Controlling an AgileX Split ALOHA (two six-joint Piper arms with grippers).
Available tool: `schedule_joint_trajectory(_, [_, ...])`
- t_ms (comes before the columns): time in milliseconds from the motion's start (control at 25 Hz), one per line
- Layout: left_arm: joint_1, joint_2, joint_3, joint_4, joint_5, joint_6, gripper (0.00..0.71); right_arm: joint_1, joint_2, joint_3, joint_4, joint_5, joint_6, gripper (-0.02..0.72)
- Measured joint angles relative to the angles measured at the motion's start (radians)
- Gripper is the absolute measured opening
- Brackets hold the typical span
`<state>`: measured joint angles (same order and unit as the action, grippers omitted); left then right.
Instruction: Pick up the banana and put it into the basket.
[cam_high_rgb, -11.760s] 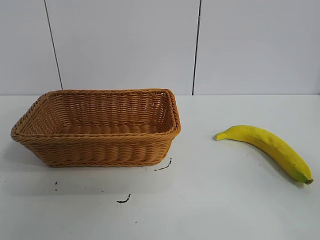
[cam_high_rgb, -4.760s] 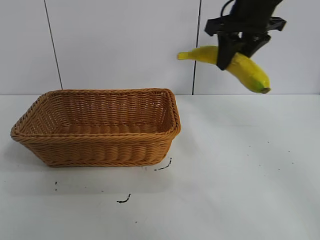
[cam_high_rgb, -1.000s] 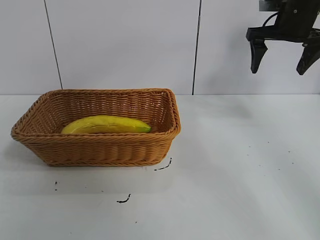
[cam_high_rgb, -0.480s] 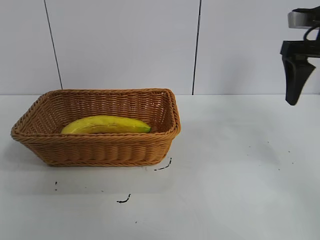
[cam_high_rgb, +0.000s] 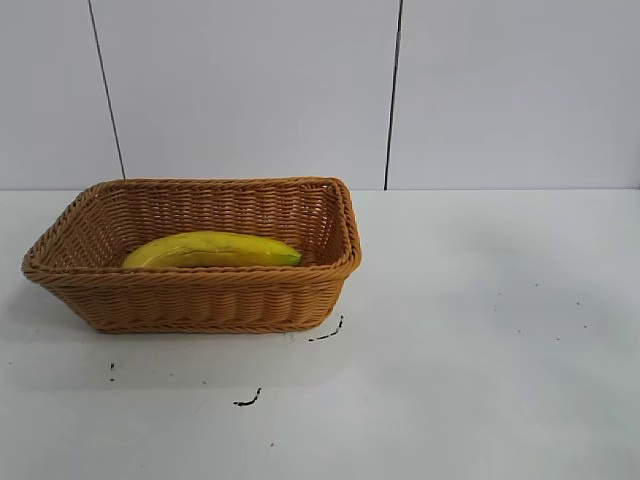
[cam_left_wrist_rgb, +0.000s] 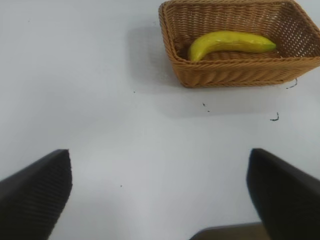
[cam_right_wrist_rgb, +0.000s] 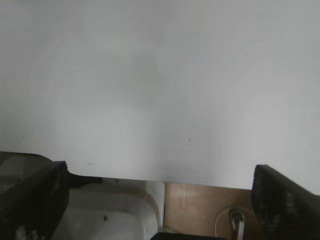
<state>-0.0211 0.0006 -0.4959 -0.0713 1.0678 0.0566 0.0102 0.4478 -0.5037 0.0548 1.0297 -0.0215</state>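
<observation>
The yellow banana lies lengthwise inside the tan woven basket at the table's left. Both also show in the left wrist view, the banana in the basket, far from my left gripper. The left gripper is open and empty over bare table. My right gripper is open and empty, its dark fingertips wide apart at the table's edge. Neither gripper shows in the exterior view.
Small black marks dot the white table in front of the basket. In the right wrist view the table edge ends above a white base and a brown floor.
My right gripper, open and empty, moved right and left the exterior view. The banana stays still in the basket.
</observation>
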Motion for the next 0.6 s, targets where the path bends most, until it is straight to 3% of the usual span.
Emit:
schedule_joint_trajectory(360, [0.0, 0.0, 0.0, 0.0, 0.0, 0.0, 0.69, 0.0, -0.411, 0.008, 0.009, -0.007, 0.0, 0.692])
schedule_joint_trajectory(600, [0.0, 0.0, 0.0, 0.0, 0.0, 0.0, 0.69, 0.0, -0.451, 0.008, 0.015, -0.006, 0.0, 0.692])
